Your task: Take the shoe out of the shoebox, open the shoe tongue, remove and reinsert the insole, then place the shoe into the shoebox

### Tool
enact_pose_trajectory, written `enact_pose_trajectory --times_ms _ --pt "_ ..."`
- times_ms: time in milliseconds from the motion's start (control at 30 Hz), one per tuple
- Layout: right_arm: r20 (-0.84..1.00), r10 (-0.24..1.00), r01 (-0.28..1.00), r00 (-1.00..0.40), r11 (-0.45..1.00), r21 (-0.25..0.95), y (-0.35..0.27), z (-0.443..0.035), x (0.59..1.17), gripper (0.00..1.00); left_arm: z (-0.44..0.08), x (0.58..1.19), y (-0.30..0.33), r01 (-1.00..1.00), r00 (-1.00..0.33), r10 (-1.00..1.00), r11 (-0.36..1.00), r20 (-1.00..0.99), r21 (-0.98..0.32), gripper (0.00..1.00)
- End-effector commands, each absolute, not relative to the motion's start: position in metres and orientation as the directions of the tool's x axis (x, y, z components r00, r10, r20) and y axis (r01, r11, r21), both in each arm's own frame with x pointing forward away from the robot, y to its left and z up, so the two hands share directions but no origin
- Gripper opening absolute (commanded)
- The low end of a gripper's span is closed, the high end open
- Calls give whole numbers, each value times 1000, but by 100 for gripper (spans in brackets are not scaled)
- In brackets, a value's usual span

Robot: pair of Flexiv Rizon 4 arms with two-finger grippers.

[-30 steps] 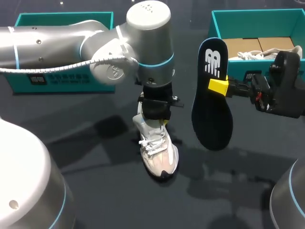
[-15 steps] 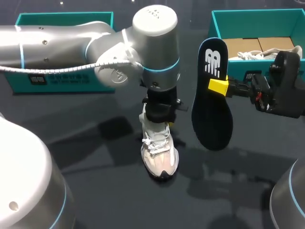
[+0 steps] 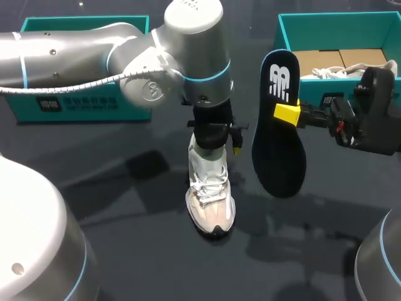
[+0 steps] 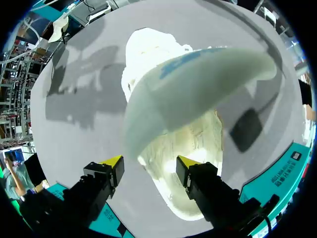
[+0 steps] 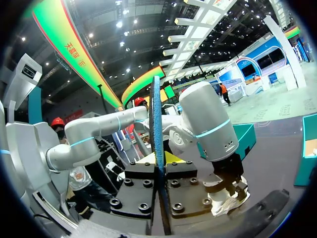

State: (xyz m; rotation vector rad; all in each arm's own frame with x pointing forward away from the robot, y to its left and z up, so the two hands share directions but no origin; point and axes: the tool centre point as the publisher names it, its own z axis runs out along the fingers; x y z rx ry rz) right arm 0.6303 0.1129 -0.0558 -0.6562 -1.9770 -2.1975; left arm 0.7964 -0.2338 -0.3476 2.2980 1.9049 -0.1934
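**Trainee:** Why is the insole kept off the counter?

**Operator:** I have the right tool point(image 3: 287, 114) clenched on the insole point(image 3: 277, 150) near its middle, one finger on each face. The insole hangs upright, heel end up, just beside the shoe point(image 3: 211, 197) and clear of the counter point(image 3: 125, 251). In my judgement, this keeps it ready for reinsertion.

**Trainee:** And the left tool?

**Operator:** The left tool point(image 4: 148, 162) is released. It sits over the shoe's heel end with its fingers apart, one inside the collar and one outside. The side wall passes between them unpinched. A pale flap point(image 4: 198, 84), most likely the tongue, stands raised ahead of the fingers. I judge the tool has just let go of the shoe and is moving away.

**Trainee:** Where is the shoe itself?

**Operator:** It is on the counter, toe toward me, well apart from the shoebox point(image 3: 294, 37). The shoebox holds a second shoe point(image 3: 326, 72).
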Motion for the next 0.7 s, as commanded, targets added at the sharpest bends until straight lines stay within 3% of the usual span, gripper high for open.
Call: enact_pose_trajectory --times_ms 33,333,700 --pt "390 252 363 -886 -147 920 109 -54 618 0 -321 789 -208 990 134 941 -115 -310 78 100" --pt "390 252 363 -886 -147 920 109 -54 618 0 -253 786 -200 995 72 785 -12 -615 101 100" --pt "390 252 363 -886 -147 920 109 -54 618 0 -253 786 -200 995 72 785 -12 -615 101 100"
